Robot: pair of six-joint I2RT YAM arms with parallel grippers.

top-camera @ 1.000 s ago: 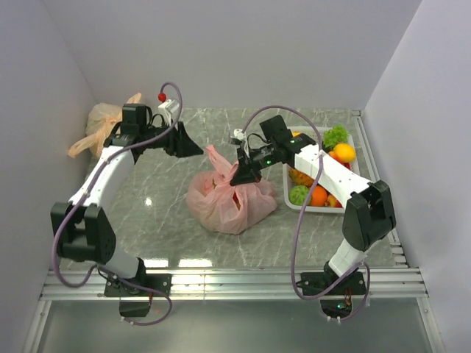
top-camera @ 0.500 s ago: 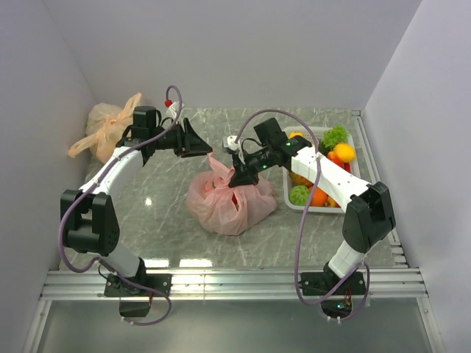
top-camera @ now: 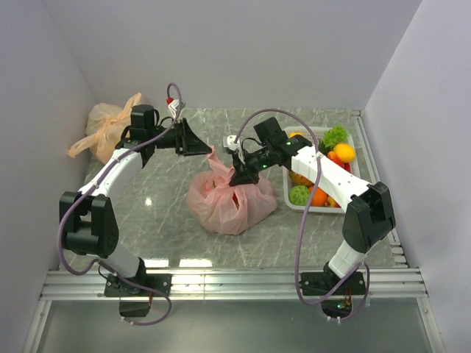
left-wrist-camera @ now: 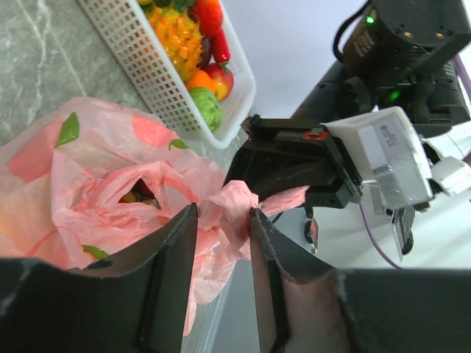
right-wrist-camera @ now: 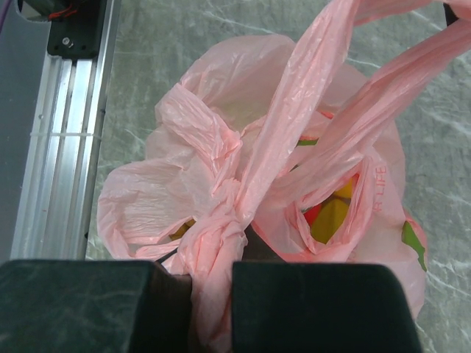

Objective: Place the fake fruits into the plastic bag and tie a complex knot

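Pinching a twisted plastic bag (right-wrist-camera: 147,206) handle, right gripper (right-wrist-camera: 212,283) is clenched, arm elbowed in, jaws angled down. Bag body just below, fake fruits (right-wrist-camera: 331,217) inside. Left gripper (left-wrist-camera: 221,213), arm stretched forward, straddles another strip; can't tell if clamped. White basket (left-wrist-camera: 154,66) beyond.

Pink bag (top-camera: 228,204) mid-table; R jaws on neck, L jaws at handle tip (top-camera: 213,156); basket (top-camera: 316,210) beside
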